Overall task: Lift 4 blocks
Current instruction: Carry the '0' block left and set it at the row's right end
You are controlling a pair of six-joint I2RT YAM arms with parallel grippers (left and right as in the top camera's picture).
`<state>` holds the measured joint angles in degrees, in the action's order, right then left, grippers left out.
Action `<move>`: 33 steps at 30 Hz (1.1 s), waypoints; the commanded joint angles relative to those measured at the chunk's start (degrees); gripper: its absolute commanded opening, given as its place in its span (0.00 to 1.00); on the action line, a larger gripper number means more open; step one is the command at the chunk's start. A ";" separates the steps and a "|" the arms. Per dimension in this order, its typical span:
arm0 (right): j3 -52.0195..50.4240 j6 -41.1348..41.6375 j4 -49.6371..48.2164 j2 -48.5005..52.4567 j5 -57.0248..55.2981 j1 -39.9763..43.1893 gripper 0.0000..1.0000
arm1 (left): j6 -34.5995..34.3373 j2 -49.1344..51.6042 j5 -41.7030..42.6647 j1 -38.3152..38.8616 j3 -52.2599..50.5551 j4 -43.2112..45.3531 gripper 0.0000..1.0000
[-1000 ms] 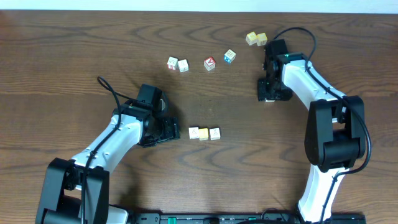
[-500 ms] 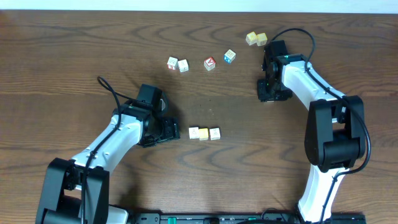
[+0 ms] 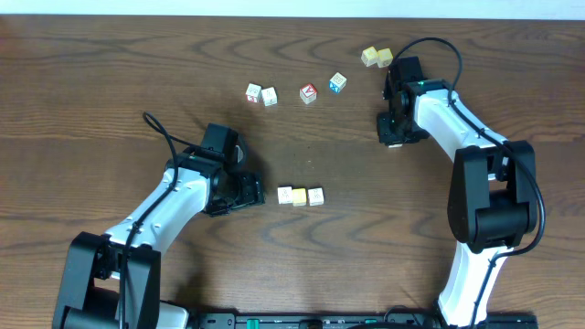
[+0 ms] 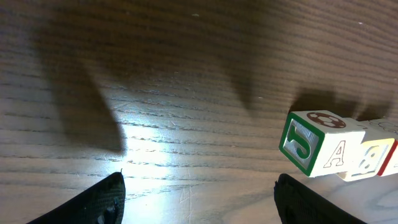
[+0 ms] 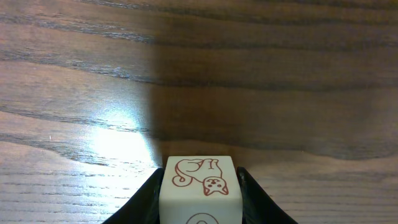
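Three blocks (image 3: 300, 196) lie in a row at the table's middle: cream, yellow-topped, cream. In the left wrist view the nearest block (image 4: 309, 144) shows a green J, with another block (image 4: 368, 159) behind it. My left gripper (image 3: 256, 193) stands open just left of the row, apart from it, its fingers (image 4: 93, 202) low over bare wood. A fourth cream block (image 5: 200, 186), with a red cat drawing, sits between the fingers (image 5: 151, 194) of my right gripper (image 3: 391, 139), which touch both its sides. From overhead that block is hidden under the gripper.
At the back lie two whitish cubes (image 3: 261, 94), a red-faced cube (image 3: 308, 93), a blue-faced cube (image 3: 338, 82) and a yellow-green pair (image 3: 377, 57) just beyond the right arm. Each arm's base (image 3: 394, 321) stands at the front edge.
My right gripper's fingers have closed in on the cat block, and the gripper has shifted slightly toward the back. The left arm and the row of blocks have not moved.
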<state>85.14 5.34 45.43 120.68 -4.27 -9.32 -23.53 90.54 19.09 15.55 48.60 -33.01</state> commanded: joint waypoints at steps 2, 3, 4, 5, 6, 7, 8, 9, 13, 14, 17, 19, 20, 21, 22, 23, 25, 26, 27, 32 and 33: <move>-0.09 -0.72 0.74 -0.90 0.26 0.28 0.24 | 0.57 -0.31 -0.79 0.17 0.59 -0.13 0.77; -0.02 -0.70 1.14 -0.90 0.33 0.28 0.23 | 0.57 -0.31 -0.79 0.17 0.59 -0.15 0.77; 0.20 -0.70 1.84 -0.98 0.63 0.26 0.22 | 0.57 -0.31 -0.79 0.17 0.59 -0.15 0.77; 0.52 -0.72 2.67 -1.01 1.27 0.24 0.22 | 0.57 -0.31 -0.79 0.17 0.59 -0.15 0.77; 0.98 -0.70 3.67 -1.11 2.10 0.24 0.23 | 0.57 -0.31 -0.76 0.17 0.59 -0.13 0.77; 1.42 -0.70 4.50 -1.11 2.80 0.24 0.23 | 0.57 -0.31 -0.79 0.17 0.59 -0.13 0.77; 2.14 -0.66 5.90 -1.11 3.78 0.24 0.22 | 0.57 -0.31 -0.79 0.17 0.59 -0.13 0.77; 2.99 -0.42 7.58 -1.11 4.76 0.24 0.21 | 0.57 -0.31 -0.79 0.17 0.59 -0.13 0.77; 6.21 0.39 15.63 -1.11 10.27 0.22 0.17 | 0.57 -0.31 -0.79 0.17 0.59 -0.13 0.77; 6.56 0.37 17.29 -1.11 12.39 0.15 0.17 | 0.57 -0.31 -0.79 0.17 0.59 -0.13 0.77; 6.64 0.35 21.77 -1.11 15.58 -0.52 0.17 | 0.57 -0.31 -0.76 0.17 0.59 -0.13 0.77; 6.62 0.39 24.46 -1.11 15.82 -1.49 0.17 | 0.57 -0.31 -0.76 0.17 0.59 -0.13 0.77; 6.62 0.39 25.66 -1.11 16.63 -2.16 0.18 | 0.57 -0.31 -0.76 0.17 0.59 -0.11 0.77; 6.62 0.39 26.60 -1.11 17.75 -2.89 0.19 | 0.57 -0.31 -0.76 0.17 0.59 -0.11 0.77; 6.62 0.39 27.26 -1.11 18.97 -3.58 0.19 | 0.57 -0.31 -0.76 0.17 0.59 -0.09 0.77; 6.58 0.39 27.45 -1.11 20.13 -4.31 0.19 | 0.57 -0.31 -0.76 0.17 0.59 -0.09 0.77; 6.23 1.05 27.17 -1.11 22.32 -6.32 0.19 | 0.55 -0.31 -0.76 0.17 0.59 -0.07 0.77; 6.10 2.27 26.82 -1.11 22.32 -7.48 0.18 | 0.55 -0.31 -0.76 0.17 0.59 -0.09 0.77; 5.90 3.17 26.25 -1.09 22.25 -8.44 0.19 | 0.55 -0.31 -0.76 0.17 0.59 -0.11 0.77; 4.09 11.89 22.01 -1.09 18.60 -13.79 0.19 | 0.55 -0.31 -0.74 0.17 0.59 -0.17 0.77; 3.72 13.00 21.29 -1.09 18.25 -14.60 0.19 | 0.55 -0.31 -0.74 0.17 0.59 -0.17 0.77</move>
<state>90.02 12.27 67.42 120.66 14.94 -22.13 -23.53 90.54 19.09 15.55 48.60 -33.01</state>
